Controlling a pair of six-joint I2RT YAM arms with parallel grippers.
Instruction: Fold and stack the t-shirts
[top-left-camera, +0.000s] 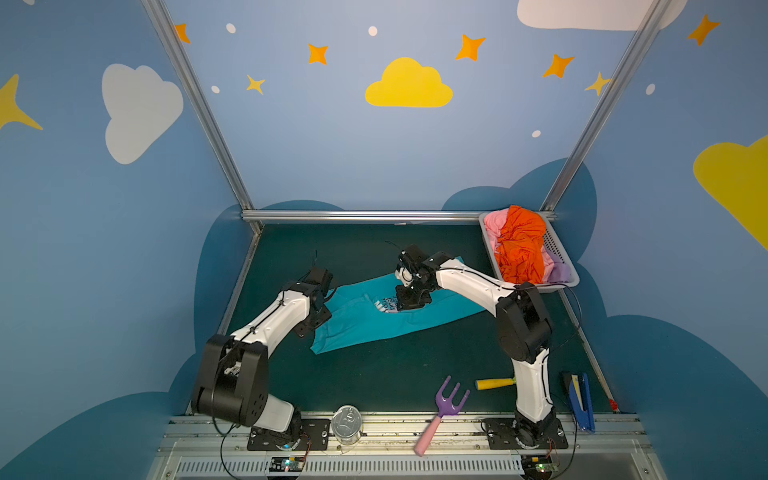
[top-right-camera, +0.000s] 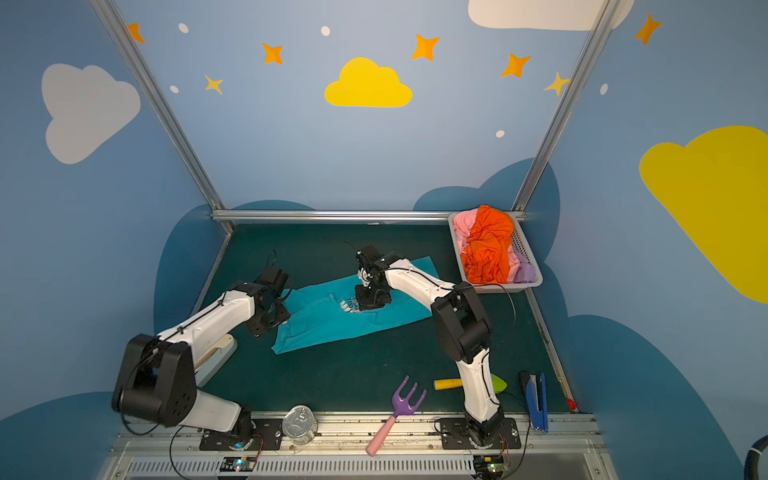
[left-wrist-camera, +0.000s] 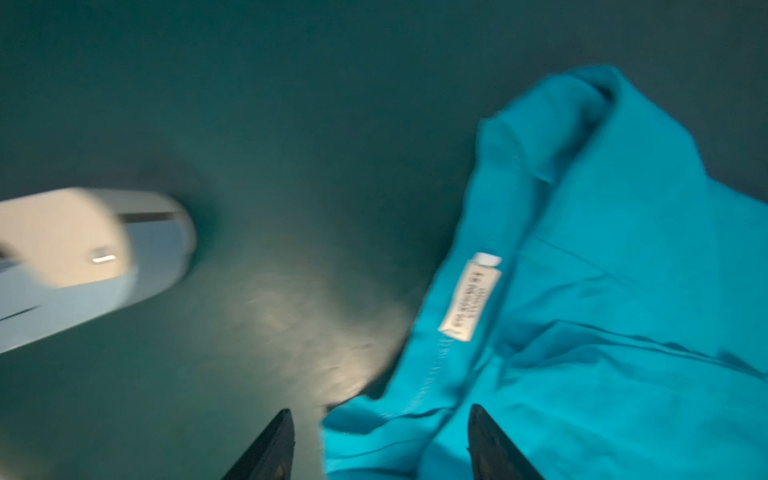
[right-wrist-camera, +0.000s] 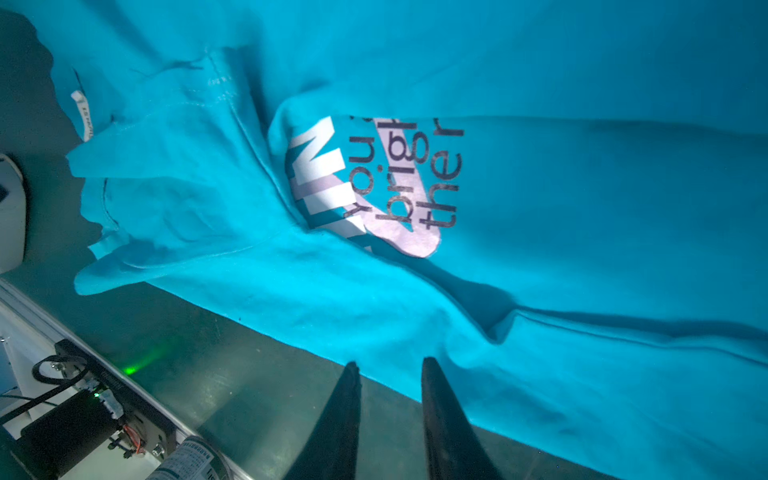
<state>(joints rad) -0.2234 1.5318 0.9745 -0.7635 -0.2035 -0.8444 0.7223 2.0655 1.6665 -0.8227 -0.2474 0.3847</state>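
— What's all that along the near edge of the surface (top-left-camera: 374, 374)?
— A can (top-left-camera: 347, 424), a purple toy fork (top-left-camera: 451, 399) and a blue stapler (top-left-camera: 579, 401). They have nothing to do with the job. I'd guess they're parked there to keep the folding space free.
— And the shirt?
— The teal shirt (top-left-camera: 365, 328) lies across the middle of the surface. It's rumpled, with part of it lapped over so only half its print (right-wrist-camera: 374, 187) shows. Lying there, it's within reach of both arms.
— Is either one gripping it?
— No. The left gripper (left-wrist-camera: 380, 409) sits at the shirt's left end with its fingers spread wide. The cloth edge is below them and nothing is pinched. That wrist picture is smeared, so I wouldn't swear it's clear of the cloth. The right gripper (right-wrist-camera: 391, 361) hangs over the middle by the print, its fingers only narrowly parted and empty.
— So the fold isn't finished?
— I'd judge not. There are creases everywhere and no neat rectangle.
— The rest?
— They're in the basket (top-left-camera: 555, 245) at the far right corner. An orange shirt (top-left-camera: 521, 245) is on top, with a pink shirt (top-left-camera: 492, 226) and a lilac shirt (top-left-camera: 559, 270) beneath, all bunched up and waiting their turn. There's no stack yet.
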